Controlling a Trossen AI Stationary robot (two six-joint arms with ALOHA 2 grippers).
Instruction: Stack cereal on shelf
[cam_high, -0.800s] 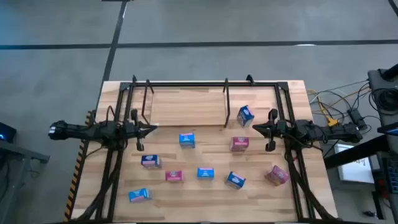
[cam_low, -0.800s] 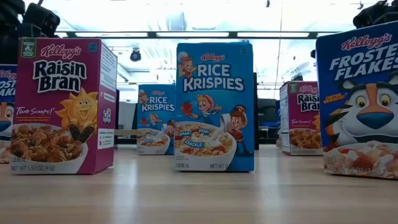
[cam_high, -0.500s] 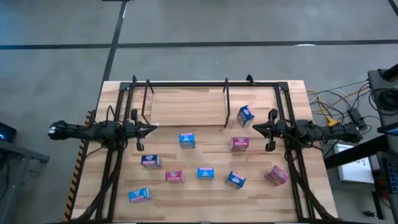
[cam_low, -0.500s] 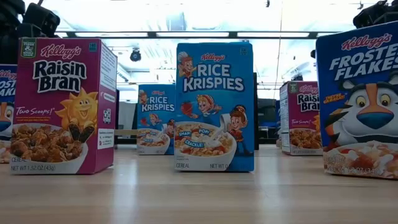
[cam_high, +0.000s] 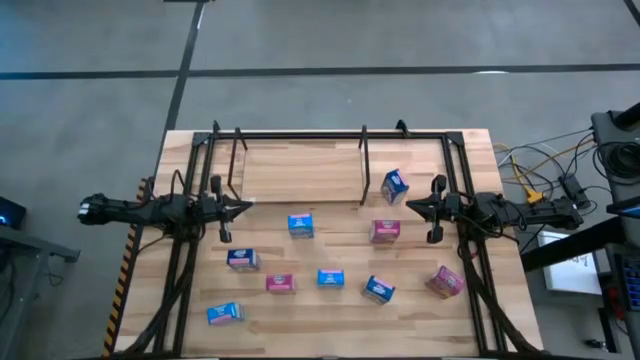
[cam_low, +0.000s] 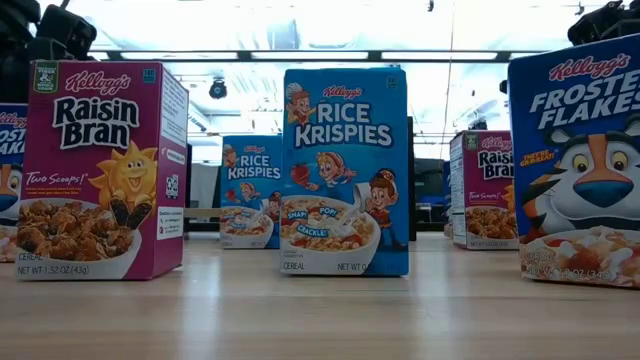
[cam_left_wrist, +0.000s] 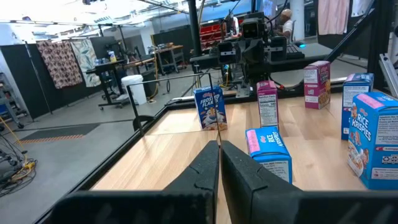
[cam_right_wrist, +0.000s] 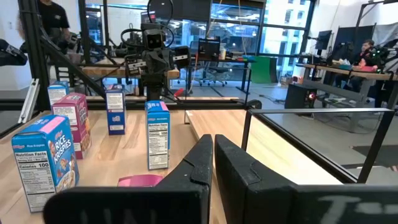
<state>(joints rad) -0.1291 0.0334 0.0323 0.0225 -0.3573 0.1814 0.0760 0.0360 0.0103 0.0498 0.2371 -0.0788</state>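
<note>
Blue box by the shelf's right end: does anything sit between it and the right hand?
Nothing visible does. In the high view the blue box stands beside the shelf, and the right hand, shut, is just beyond it over bare wood. The pink box sits nearer the front, off that line.

You have a wooden table (cam_high: 300, 320) on a grey floor (cam_high: 320, 40). Right of it, cables (cam_high: 535, 170) trail across the floor. The wrist views show a workshop behind: a patterned cloth (cam_left_wrist: 62, 62), a white bin (cam_left_wrist: 134, 87), and seated people (cam_right_wrist: 373, 53).
</note>
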